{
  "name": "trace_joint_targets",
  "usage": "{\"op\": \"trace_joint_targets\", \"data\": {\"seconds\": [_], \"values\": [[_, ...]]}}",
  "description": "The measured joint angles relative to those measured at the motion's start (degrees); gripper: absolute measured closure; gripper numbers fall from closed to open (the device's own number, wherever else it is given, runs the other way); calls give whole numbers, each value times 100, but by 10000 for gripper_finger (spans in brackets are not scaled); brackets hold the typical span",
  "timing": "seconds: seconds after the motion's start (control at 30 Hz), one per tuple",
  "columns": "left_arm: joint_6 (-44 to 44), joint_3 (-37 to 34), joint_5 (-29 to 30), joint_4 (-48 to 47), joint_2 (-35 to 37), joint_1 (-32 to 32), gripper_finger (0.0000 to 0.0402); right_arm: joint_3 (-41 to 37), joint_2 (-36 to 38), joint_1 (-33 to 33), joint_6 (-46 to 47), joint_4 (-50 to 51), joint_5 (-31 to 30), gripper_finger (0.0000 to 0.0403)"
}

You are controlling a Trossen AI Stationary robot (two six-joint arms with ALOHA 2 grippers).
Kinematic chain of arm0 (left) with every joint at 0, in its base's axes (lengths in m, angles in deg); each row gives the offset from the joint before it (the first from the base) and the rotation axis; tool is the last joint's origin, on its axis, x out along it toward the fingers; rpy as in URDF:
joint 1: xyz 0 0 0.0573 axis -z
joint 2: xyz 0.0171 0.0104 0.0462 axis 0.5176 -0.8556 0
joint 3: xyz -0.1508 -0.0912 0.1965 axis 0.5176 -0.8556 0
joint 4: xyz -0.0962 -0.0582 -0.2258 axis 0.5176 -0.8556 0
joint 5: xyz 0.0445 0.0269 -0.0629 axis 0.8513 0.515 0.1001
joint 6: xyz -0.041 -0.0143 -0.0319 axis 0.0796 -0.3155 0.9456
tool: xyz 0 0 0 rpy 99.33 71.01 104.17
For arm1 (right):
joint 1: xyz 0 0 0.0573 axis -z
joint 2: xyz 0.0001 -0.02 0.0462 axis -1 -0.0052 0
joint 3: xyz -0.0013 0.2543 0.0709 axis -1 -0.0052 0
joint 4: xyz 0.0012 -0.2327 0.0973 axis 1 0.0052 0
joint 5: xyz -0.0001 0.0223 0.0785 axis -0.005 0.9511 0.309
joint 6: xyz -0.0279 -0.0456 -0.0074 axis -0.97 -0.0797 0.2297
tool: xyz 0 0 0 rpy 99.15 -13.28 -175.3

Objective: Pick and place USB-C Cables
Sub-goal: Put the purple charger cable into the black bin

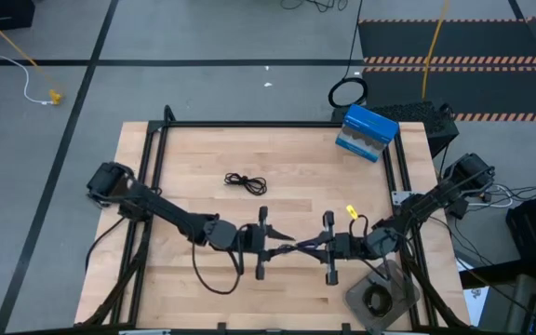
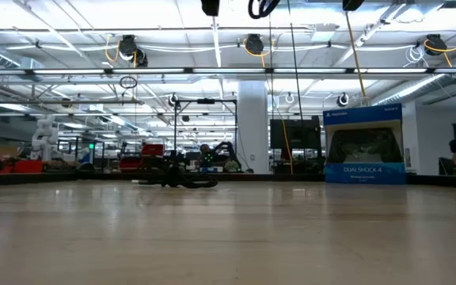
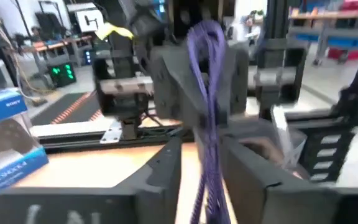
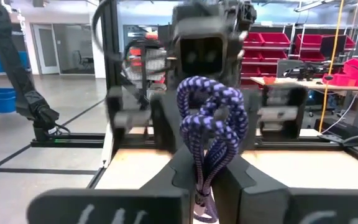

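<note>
Right wrist view: purple cable (image 4: 211, 134) pinched between right gripper (image 4: 205, 180) fingers

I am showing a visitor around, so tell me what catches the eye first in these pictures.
The two arms meet head-on above the near middle of the table, with a purple cable strung between the left gripper and the right gripper. The right gripper is shut on it; the left gripper's fingers stand either side of it. Farther back lie a black cable and, at the far right corner, a blue box.
</note>
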Motion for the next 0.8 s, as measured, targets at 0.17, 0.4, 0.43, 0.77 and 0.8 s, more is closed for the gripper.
{"op": "trace_joint_targets", "data": {"seconds": [0.17,0.4,0.43,0.77,0.8], "values": [[325,2,-49,-976,617,40,235,0,3,-24,11,2,9,382],[661,4,-92,-2451,1478,118,220,8,482,-19,858,1042,8,382],[694,4,-91,-2634,1581,118,220,49,593,-19,1079,1377,7,382],[1006,4,-104,-3927,2141,190,220,1615,1191,-75,3976,6527,943,383],[1026,4,-105,-4005,2138,203,220,1802,1178,-88,4107,6857,1180,383]]}}
